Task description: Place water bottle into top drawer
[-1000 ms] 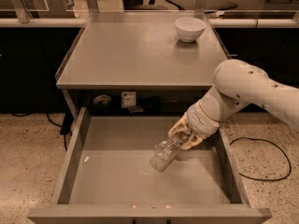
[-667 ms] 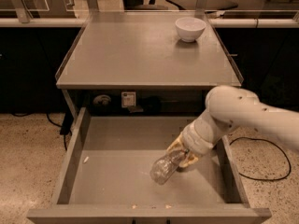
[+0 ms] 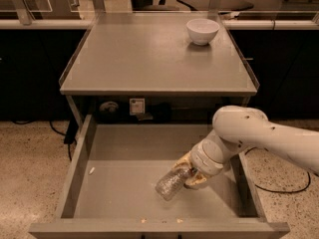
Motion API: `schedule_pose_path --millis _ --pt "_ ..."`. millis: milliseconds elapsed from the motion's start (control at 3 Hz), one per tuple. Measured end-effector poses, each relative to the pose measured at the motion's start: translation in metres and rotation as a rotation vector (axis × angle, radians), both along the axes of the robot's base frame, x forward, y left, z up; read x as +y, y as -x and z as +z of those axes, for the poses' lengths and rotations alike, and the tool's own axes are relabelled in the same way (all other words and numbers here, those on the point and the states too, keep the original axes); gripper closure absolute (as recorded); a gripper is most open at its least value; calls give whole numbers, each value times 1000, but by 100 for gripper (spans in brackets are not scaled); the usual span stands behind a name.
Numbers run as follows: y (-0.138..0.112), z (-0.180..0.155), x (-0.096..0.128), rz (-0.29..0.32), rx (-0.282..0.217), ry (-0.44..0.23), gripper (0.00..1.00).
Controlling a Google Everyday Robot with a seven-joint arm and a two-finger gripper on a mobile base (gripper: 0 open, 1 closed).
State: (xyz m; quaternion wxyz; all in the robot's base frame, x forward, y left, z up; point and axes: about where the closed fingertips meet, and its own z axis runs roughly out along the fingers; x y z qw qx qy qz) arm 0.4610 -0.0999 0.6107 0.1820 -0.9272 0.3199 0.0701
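Clamped by the tool (image 3: 193, 175), the water bottle (image 3: 172, 184) has been lowered deep into the top drawer (image 3: 119, 183), so release seems due.

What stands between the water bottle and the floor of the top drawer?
Nothing visible. The gripper holds the water bottle tilted inside the open top drawer, above bare floor. A small white scrap lies apart, near the left wall.

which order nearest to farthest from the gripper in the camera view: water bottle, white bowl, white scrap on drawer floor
The gripper is low in the top drawer, right side.
1. water bottle: in its grip.
2. white scrap: drawer floor, left.
3. white bowl: tabletop, back right.
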Motion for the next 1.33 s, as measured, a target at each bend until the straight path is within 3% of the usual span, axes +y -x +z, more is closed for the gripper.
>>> schedule_pose_path --millis 333,667,1333 --pt "0 0 0 0 0 0 80" --pt "0 0 0 0 0 0 51" --pt "0 0 0 0 0 0 4"
